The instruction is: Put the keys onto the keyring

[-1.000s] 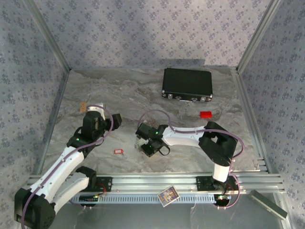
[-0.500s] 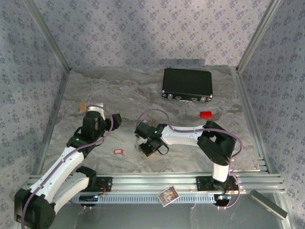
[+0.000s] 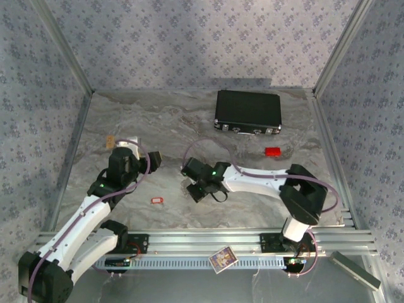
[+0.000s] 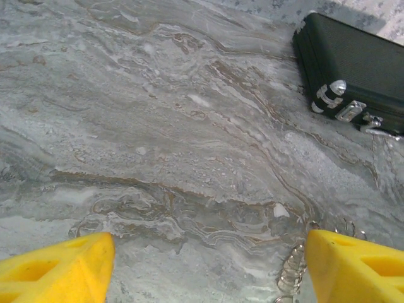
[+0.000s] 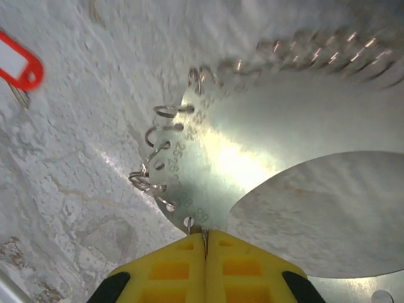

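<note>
Left gripper (image 4: 209, 243): is hanging over bare table (image 3: 164, 126) with its yellow fingers (image 4: 57, 268) standing wide apart and gripping nothing. A few small wire loops (image 4: 291, 271) are showing just beside one finger, probably part of the rim of the keyring (image 5: 252, 158).
Red key (image 3: 156, 200): is lying flat on the table between the two arms, nearer the left one, with neither gripper touching it.
Right gripper (image 5: 205, 238): is pinching fully closed on the edge of the keyring, near mid-table.
Keyring: is showing as a flat silvery plate with wire loops strung along its rim, and its looped edge is facing the side where the red key is lying. Whether it is lifted clear of the table I cannot tell.
Step in hand: the right arm seems to be securing the keyring so a key can be threaded on.
Doing it well: keeping the pinch on the wire loop rather than on bare plate. Holding the plate steady with one loop facing the left arm. Sending the left gripper to take the red key by its tag, leaving the key's hole free.
Risk: the thin plate twisting on the pinched loop.
</note>
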Robot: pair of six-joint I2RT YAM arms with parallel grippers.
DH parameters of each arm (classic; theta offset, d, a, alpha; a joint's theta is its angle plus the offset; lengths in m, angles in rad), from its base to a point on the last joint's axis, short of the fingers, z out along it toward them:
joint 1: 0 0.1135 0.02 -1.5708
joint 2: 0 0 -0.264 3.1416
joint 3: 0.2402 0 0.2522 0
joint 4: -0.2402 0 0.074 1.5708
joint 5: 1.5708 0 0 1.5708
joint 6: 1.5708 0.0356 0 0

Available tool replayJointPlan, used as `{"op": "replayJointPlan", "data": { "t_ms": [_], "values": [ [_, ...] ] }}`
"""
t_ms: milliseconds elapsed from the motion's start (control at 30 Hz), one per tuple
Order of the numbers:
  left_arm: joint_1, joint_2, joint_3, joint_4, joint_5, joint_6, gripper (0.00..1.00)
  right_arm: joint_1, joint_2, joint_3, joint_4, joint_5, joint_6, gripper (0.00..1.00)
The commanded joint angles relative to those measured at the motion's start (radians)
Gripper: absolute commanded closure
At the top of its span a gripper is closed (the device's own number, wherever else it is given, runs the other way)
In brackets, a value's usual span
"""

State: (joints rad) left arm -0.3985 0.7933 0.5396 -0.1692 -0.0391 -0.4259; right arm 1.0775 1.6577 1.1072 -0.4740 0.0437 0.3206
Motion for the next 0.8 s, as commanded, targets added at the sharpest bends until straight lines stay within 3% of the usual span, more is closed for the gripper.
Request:
{"op": "replayJointPlan", "data": {
  "t_ms": [0, 167, 367, 600, 767],
  "values": [
    [0.006, -0.033, 0.044, 0.035, 0.069, 0.069, 0.23, -0.007, -0.087, -0.026, 0.031, 0.118, -0.072, 1.00],
    [0.003, -0.073, 0.068, 0.058, 0.149, 0.136, 0.26, -0.017, -0.213, -0.084, 0.135, 0.159, -0.188, 1.00],
    [-0.014, -0.102, 0.064, 0.100, 0.243, 0.227, 0.33, -0.061, -0.333, -0.185, 0.292, 0.083, -0.337, 1.00],
    [-0.113, -0.050, 0.080, 0.084, 0.422, 0.479, 0.45, -0.164, -0.468, -0.303, 0.408, -0.153, -0.476, 1.00],
    [-0.203, 0.047, 0.128, 0.031, 0.440, 0.622, 0.49, -0.196, -0.533, -0.337, 0.401, -0.319, -0.583, 1.00]
  ]
}}
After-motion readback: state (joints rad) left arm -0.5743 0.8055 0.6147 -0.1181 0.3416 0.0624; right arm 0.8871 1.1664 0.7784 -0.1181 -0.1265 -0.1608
